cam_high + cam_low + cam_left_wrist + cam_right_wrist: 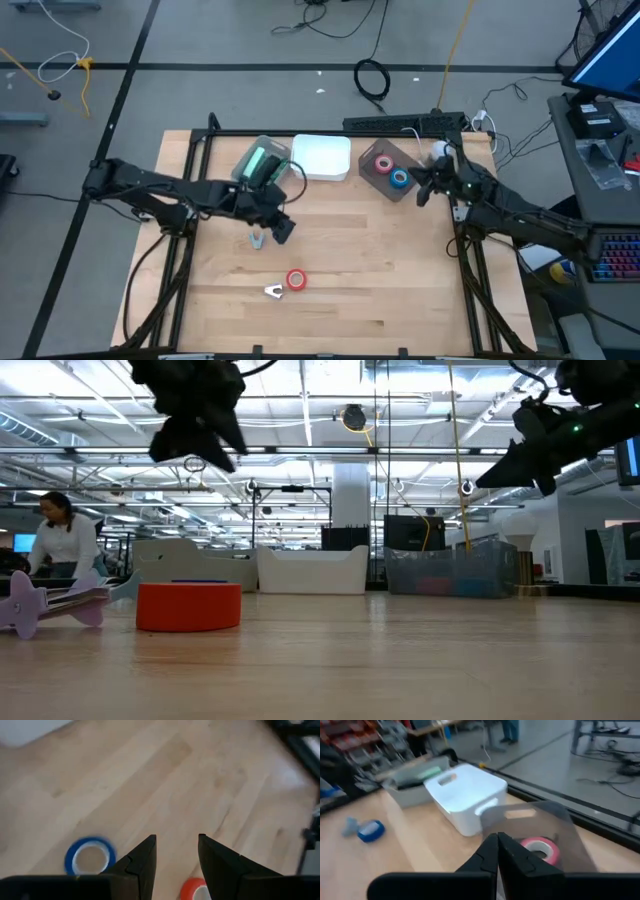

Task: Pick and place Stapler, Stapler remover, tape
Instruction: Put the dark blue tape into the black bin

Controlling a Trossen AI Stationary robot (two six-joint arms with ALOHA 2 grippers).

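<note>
My left gripper hovers, fingers apart and empty, above the blue tape; my right gripper is closed.

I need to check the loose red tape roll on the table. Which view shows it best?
The low view: the red tape roll sits close, side-on and whole. The high view shows it small; the left wrist view catches only its edge; the right wrist view misses it.

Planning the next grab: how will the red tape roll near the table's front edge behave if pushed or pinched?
The red tape roll lies flat, so it would probably slide rather than roll. Small and hollow-centred, it looks light. Its low round wall may slip from a pinch.
</note>
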